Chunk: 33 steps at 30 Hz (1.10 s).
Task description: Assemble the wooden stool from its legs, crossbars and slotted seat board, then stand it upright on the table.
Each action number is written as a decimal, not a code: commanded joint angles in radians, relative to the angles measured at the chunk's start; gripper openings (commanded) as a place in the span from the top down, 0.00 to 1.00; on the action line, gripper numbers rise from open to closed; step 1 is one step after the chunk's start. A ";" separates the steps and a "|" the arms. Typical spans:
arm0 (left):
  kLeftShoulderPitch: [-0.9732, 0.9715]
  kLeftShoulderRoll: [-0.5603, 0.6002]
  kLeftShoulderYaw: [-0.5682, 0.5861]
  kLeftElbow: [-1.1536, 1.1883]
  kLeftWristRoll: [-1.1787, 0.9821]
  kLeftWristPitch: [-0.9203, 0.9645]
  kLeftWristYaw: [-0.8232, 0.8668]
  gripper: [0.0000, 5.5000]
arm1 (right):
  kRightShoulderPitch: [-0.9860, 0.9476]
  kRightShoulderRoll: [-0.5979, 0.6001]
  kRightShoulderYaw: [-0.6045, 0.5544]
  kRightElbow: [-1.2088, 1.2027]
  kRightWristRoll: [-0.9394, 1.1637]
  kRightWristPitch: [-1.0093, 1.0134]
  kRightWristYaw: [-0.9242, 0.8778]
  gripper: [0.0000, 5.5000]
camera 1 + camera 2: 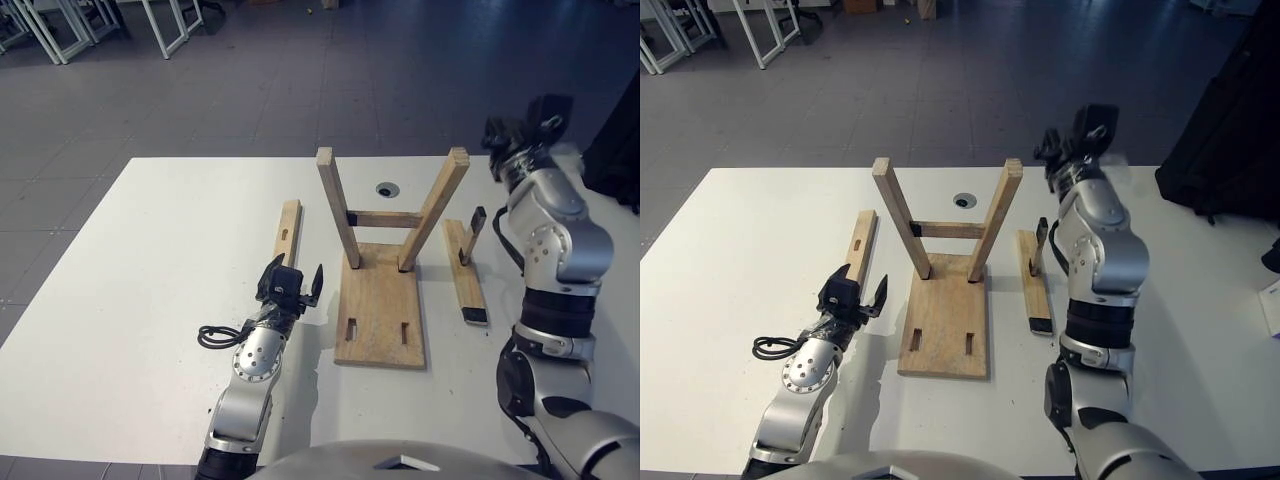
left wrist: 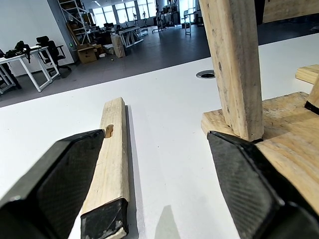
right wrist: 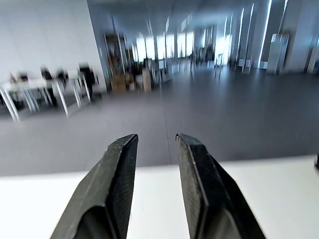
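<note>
The slotted seat board (image 1: 380,310) lies flat on the white table (image 1: 150,250). Two legs (image 1: 338,205) stand in its far slots, joined by a crossbar (image 1: 385,219). A loose leg (image 1: 287,232) lies to the board's left. On the board's right lies another leg (image 1: 466,272) with a short black-tipped crossbar (image 1: 473,232) sticking up from it. My left gripper (image 1: 292,283) is open and low over the table, between the loose leg (image 2: 112,149) and the board (image 2: 284,134), holding nothing. My right gripper (image 1: 520,135) is raised over the table's far right edge, its fingers (image 3: 119,169) a narrow gap apart and empty.
A black cable loop (image 1: 215,335) sticks out from my left wrist. A round cable hole (image 1: 387,188) sits behind the standing legs. The table's left end is bare white surface. Beyond the far edge is grey floor with white desk frames (image 1: 60,30).
</note>
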 commanded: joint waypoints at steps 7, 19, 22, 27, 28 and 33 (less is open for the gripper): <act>-0.028 0.003 0.001 0.019 0.003 0.009 -0.004 0.31 | 0.300 0.064 0.042 0.253 -0.060 -0.102 -0.012 0.75; 0.032 -0.015 0.000 -0.004 0.007 -0.003 0.026 0.31 | 0.846 -0.033 0.102 -0.497 0.007 0.095 0.043 0.42; 0.036 -0.016 0.000 -0.009 0.007 0.000 0.028 0.31 | 1.011 -0.099 0.195 -0.444 -0.019 0.135 0.111 0.31; 0.041 -0.015 -0.003 -0.017 0.010 0.006 0.029 0.31 | 0.977 -0.120 0.215 -0.346 -0.052 0.158 0.130 0.18; 0.044 -0.016 -0.003 -0.019 0.011 0.007 0.031 0.31 | 0.958 -0.121 0.228 -0.311 -0.061 0.158 0.135 0.18; 0.045 0.000 0.002 -0.033 0.006 0.021 0.014 0.31 | 0.880 -0.079 0.226 -0.178 -0.073 0.150 0.120 0.33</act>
